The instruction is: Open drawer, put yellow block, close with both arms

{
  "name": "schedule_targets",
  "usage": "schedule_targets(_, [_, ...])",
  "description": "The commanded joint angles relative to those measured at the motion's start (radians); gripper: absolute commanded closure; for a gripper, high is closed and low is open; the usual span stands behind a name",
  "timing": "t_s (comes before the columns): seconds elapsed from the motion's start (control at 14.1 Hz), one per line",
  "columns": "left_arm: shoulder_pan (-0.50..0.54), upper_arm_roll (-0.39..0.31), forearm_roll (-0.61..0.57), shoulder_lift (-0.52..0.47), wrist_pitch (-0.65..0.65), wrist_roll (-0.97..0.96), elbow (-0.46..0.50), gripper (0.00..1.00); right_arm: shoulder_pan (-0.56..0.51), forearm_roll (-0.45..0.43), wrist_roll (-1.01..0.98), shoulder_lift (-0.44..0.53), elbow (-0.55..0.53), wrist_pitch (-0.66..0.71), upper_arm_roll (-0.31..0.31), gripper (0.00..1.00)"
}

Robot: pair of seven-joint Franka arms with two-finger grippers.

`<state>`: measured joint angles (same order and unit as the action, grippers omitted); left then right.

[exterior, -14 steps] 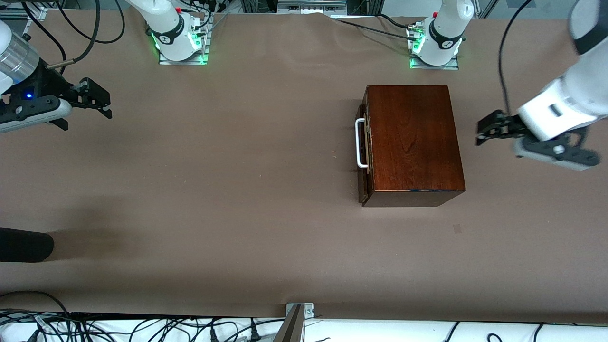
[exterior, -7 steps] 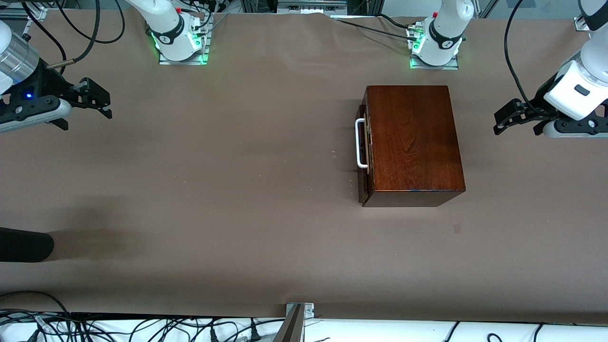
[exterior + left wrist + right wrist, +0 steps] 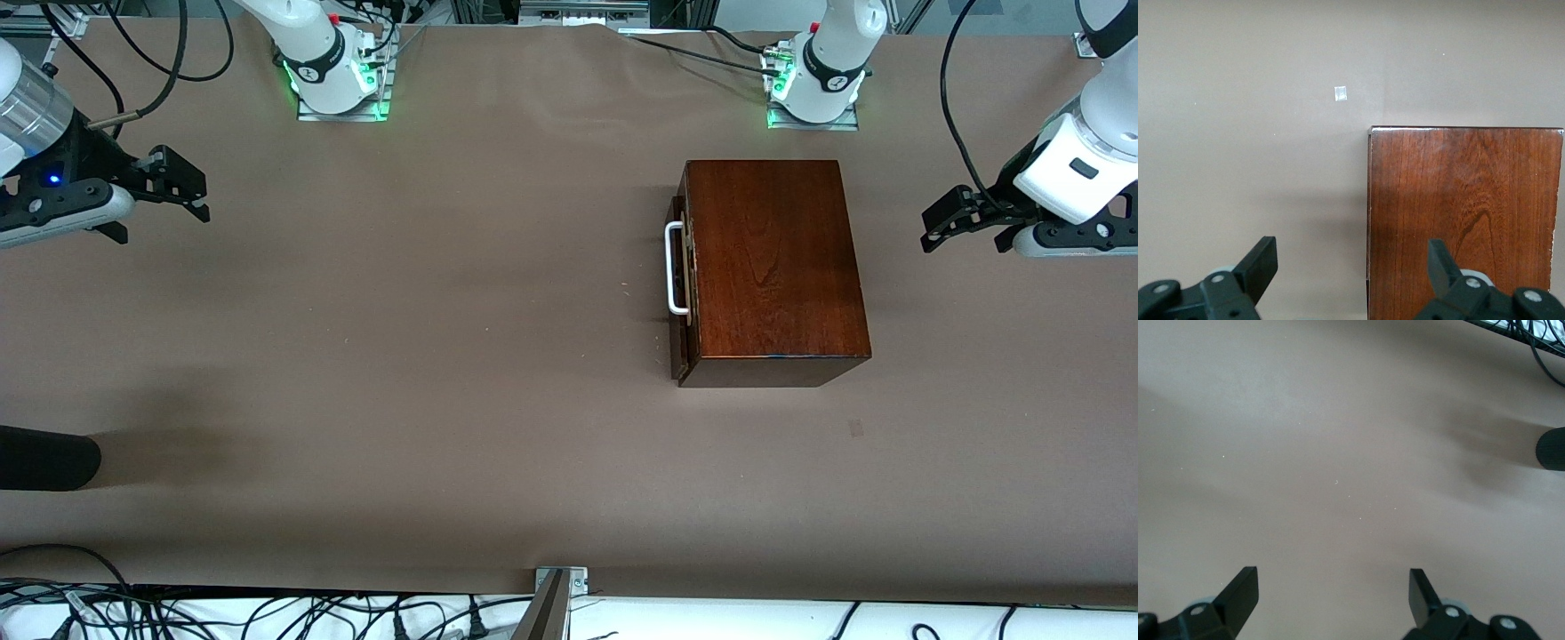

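table (image 3: 444, 356) is seen covered in brown | wooden box (image 3: 773, 267) is set toward the left arm's end, drawer (image 3: 680, 271) pushed in (handle seen only from the front) | left gripper (image 3: 938, 229) is held spread over bare table beside the box | right gripper (image 3: 182, 187) is held spread at the right arm's end

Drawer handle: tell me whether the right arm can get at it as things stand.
Probably yes. The white handle faces the right arm's end, with bare table between it and the open right gripper.
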<state>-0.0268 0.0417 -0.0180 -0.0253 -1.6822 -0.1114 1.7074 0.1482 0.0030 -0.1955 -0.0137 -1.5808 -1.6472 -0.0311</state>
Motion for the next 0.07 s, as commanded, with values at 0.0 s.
schedule_targets(0.0, [-0.012,-0.017,0.013,-0.025,-0.011,0.012,0.024,0.0,0.001,0.02,-0.002,0.0,0.013,0.01,-0.006,0.0])
